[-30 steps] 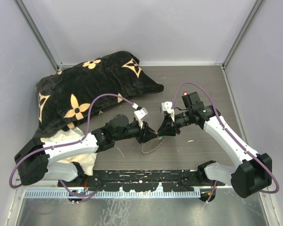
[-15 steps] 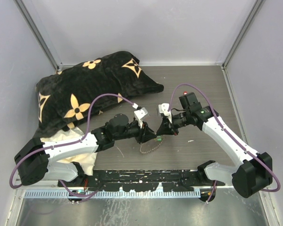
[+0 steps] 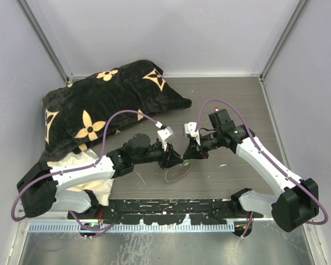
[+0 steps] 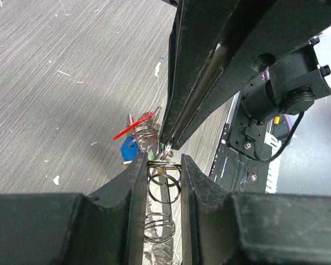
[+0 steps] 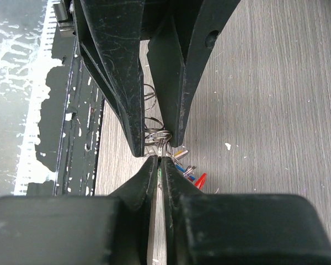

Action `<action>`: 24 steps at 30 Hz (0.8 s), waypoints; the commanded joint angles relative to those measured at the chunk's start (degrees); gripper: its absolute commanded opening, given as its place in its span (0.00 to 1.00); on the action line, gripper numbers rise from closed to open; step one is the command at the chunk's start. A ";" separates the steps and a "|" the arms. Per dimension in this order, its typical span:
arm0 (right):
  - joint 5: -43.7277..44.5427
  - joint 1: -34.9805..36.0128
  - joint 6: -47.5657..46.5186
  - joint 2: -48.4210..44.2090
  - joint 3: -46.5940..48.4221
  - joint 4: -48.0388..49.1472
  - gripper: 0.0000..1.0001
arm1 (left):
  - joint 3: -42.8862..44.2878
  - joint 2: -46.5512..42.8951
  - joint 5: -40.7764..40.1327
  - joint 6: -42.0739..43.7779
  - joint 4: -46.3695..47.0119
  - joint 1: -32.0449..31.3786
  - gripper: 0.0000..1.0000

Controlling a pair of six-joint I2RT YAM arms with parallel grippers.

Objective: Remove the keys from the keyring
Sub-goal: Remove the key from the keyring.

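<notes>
The keyring (image 4: 164, 187) is a silvery wire coil, and my left gripper (image 4: 164, 160) is shut on its end turns. The rest of the coil hangs in a loop above the table (image 3: 175, 174). My right gripper (image 5: 159, 159) meets the left one tip to tip, its jaws nearly together on the thin wire at the coil's end, a green key hanging below. Beside the tips hang other keys: red (image 4: 133, 126), blue (image 4: 128, 149) and a pale one (image 5: 179, 153). In the top view both grippers (image 3: 175, 160) (image 3: 186, 156) touch above the table's middle.
A black pillow with beige flower marks (image 3: 105, 105) fills the back left, with a pale cloth (image 3: 80, 163) under the left arm. The black base rail (image 3: 171, 207) runs along the near edge. Grey walls stand on three sides.
My right gripper's tips have stayed close to the left gripper, and its jaws have narrowed onto the thin wire. The left gripper has held still on the coil.
</notes>
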 commanded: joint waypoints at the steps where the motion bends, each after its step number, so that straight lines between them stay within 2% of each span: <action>1: 0.19 0.49 0.38 -0.69 0.36 2.44 0.08 | 2.86 -1.80 2.44 0.49 5.41 0.02 0.00; 4: -1.08 0.42 0.53 -0.90 0.77 1.96 0.01 | 2.82 -1.80 2.46 0.40 5.29 -0.01 0.00; 12: -3.62 -1.95 -0.03 -1.65 3.14 -0.20 0.01 | -0.57 -4.86 -1.12 -2.30 5.80 0.91 0.01; 14: -3.71 -2.40 -0.07 -1.77 3.05 -0.19 0.01 | -2.39 -6.32 -1.94 -3.54 6.44 1.36 0.07; 20: -4.13 -2.63 -0.08 -1.53 2.80 0.13 0.01 | -5.69 -9.33 -2.20 -6.42 5.42 2.17 0.14; 24: -4.23 -2.59 0.07 -1.41 2.65 0.41 0.01 | -6.85 -10.66 -2.39 -7.90 5.50 2.35 0.23</action>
